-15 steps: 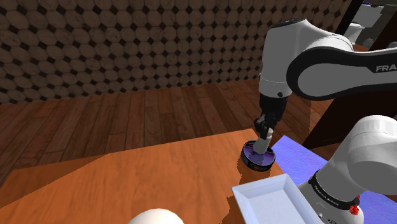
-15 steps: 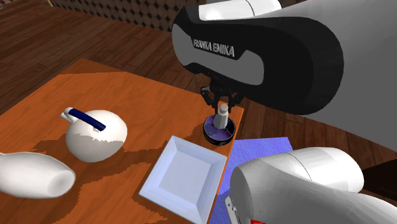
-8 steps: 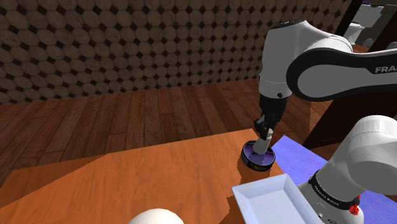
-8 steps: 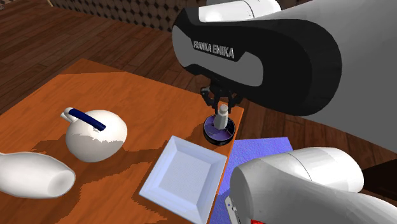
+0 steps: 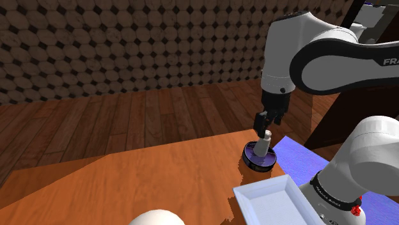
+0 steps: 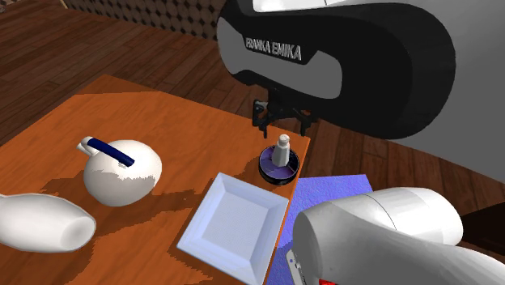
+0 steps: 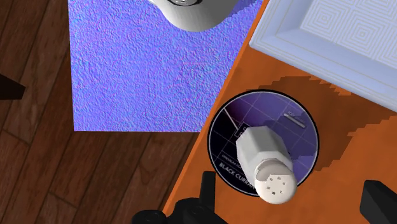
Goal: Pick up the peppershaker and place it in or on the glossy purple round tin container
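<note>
- Starting at the hand, you are seeing the gripper (image 5: 267,125) hanging just above the peppershaker (image 7: 264,156); its fingers (image 7: 207,186) are standing wide apart and are gripping nothing; in the wrist view they are flanking the holed cap without touching it.
- The pale grey peppershaker is standing on top of the round purple tin (image 7: 257,108), its base resting on the glossy purple lid; a thin dark rim is ringing it, and white lettering is showing on the purple.
- The tin is sitting right at the edge of the orange wooden table (image 5: 160,179); in the second exterior view it is lying just beyond one corner of the white square tray (image 6: 231,223), near it but apart.
- A blue-violet mat (image 7: 140,63) is bordering that same table edge, just beside the tin.
- Farther along the table in the second exterior view, you are looking at a round white jug (image 6: 121,174) with a dark blue handle, well apart from the tin; a long white object (image 6: 40,223) is lying near it at that view's left edge.
- Beyond the table in the shoulder view, a dark plank floor (image 5: 96,121) is running back to a wall (image 5: 128,45) faced with round log ends.
</note>
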You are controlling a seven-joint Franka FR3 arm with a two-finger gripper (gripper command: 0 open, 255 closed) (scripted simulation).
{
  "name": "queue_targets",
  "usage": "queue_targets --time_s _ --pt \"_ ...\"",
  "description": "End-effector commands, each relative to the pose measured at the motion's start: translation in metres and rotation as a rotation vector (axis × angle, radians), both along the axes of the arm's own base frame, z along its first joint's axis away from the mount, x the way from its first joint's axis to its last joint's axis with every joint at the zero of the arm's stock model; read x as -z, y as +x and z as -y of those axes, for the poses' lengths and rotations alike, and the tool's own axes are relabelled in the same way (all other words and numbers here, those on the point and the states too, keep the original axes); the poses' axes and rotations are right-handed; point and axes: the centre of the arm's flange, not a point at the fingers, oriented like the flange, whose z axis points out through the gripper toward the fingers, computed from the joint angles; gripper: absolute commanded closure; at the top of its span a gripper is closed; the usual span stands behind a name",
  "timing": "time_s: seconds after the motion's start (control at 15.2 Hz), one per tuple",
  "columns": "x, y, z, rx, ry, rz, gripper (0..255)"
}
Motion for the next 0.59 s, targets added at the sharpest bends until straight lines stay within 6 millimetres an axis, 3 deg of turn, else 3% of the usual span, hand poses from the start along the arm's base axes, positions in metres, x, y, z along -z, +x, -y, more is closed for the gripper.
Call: queue_targets --time_s 0.0,0.07,0.53 --pt "-0.024 0.004 -0.002 0.0 0.0 -0.001 0" --pt "-0.034 0.006 -0.003 0.0 0.0 -0.001 0" --pt "-0.034 0.006 -0.003 0.0 0.0 -0.001 0"
